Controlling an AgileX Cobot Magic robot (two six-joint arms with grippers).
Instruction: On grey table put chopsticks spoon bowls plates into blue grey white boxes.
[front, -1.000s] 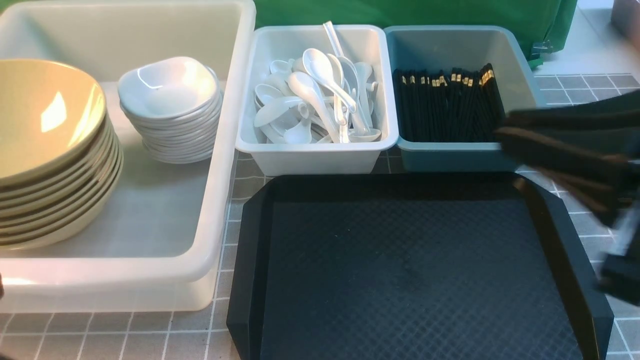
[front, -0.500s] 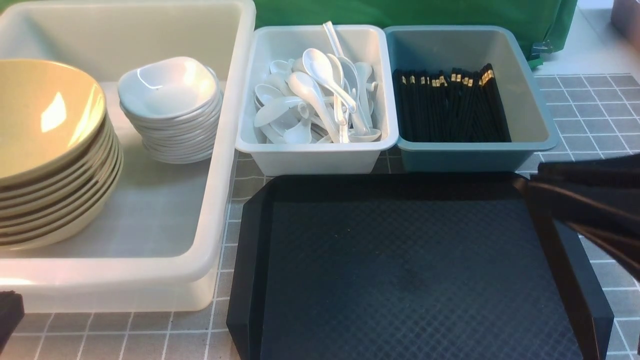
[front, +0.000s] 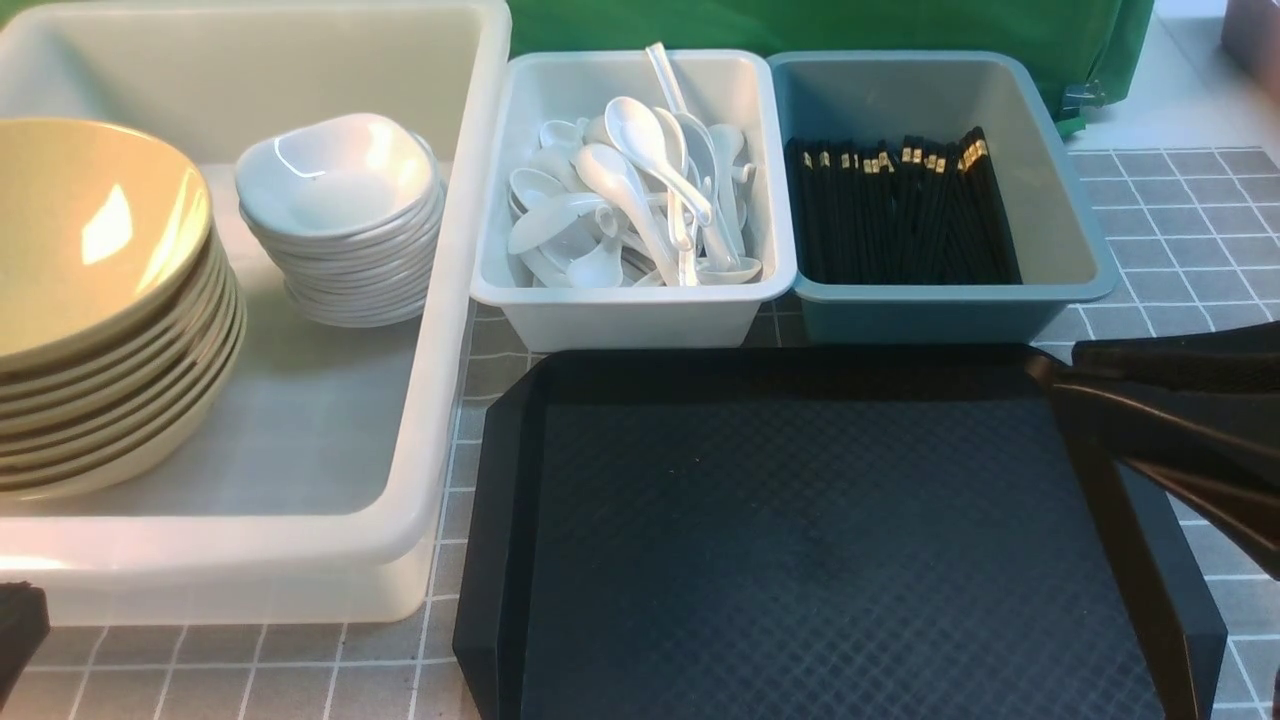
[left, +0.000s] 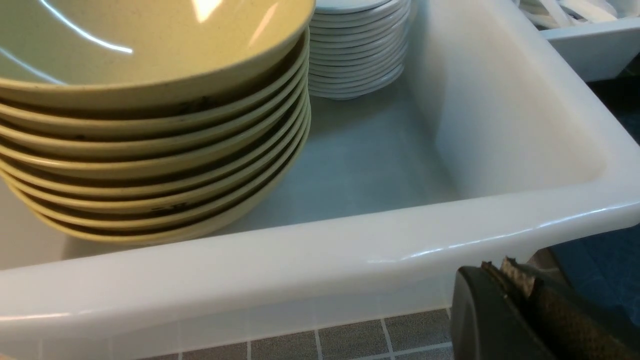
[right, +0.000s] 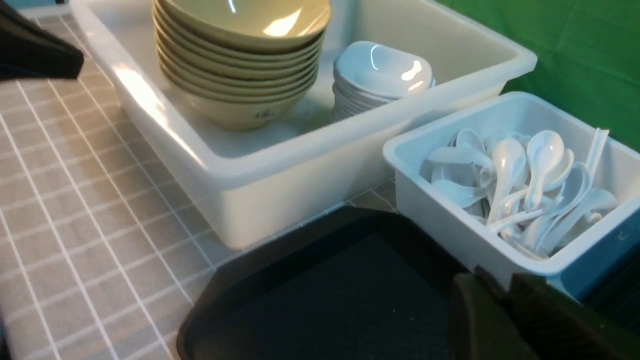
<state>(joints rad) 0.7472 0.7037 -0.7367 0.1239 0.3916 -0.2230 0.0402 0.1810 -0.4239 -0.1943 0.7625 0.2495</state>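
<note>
A stack of yellow bowls (front: 95, 300) and a stack of white plates (front: 340, 215) stand in the large white tub (front: 440, 330). Several white spoons (front: 640, 200) lie in the pale grey-white box (front: 630, 315). Black chopsticks (front: 900, 210) lie in the teal-blue box (front: 940, 310). My right gripper (front: 1065, 375) is part open and empty, over the right edge of the black tray (front: 800, 540). In its wrist view (right: 495, 277) it sits just in front of the spoon box (right: 450, 225). My left gripper (left: 500, 265) is shut and empty, outside the tub's near wall (left: 300, 260).
The black tray holds nothing. The grey table (front: 1190, 220) shows to the right of the blue box and along the front. A green cloth (front: 800, 25) hangs behind the boxes. Only a dark corner of the left gripper (front: 15, 620) shows in the front view.
My right gripper has drawn back from the blue box's front right corner, down and to the right, to the tray's right edge. The left gripper's corner has come further into view at bottom left.
</note>
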